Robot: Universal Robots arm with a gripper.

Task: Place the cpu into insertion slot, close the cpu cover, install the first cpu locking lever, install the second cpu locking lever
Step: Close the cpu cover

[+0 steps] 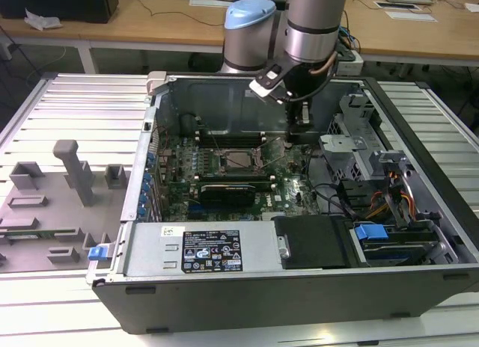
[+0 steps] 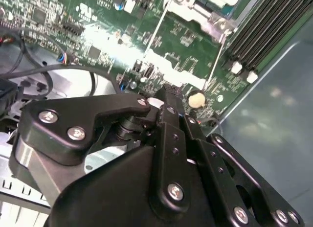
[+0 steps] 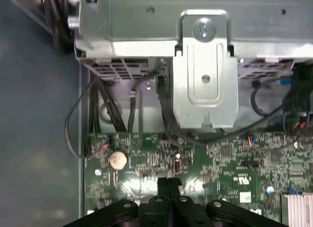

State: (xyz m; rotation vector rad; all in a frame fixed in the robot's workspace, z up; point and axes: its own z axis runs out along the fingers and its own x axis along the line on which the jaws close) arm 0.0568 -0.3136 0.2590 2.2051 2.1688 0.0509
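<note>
The insertion slot [image 1: 238, 161] sits mid-board inside the open computer case, with the pale silver cpu [image 1: 240, 160] lying in its middle. A silver cpu cover frame [image 2: 195, 11] edges the socket in the second wrist view, and two thin wire locking levers [image 2: 156, 34] [image 2: 218, 53] run out from it over the green board. My gripper [image 1: 298, 129] hangs to the exterior view's right of the socket, just above the board. Its black fingers [image 3: 168, 184] [image 2: 165, 93] are pressed together, shut, with nothing visible between them.
A long black expansion card [image 1: 232, 191] lies in front of the socket. Memory slots [image 2: 259, 36] flank the socket. A metal drive cage [image 1: 352, 149] and cables [image 1: 337, 194] crowd the exterior view's right. A coin battery [image 3: 117, 160] sits near the fingertips. A grey fixture tray [image 1: 45, 205] is outside the case.
</note>
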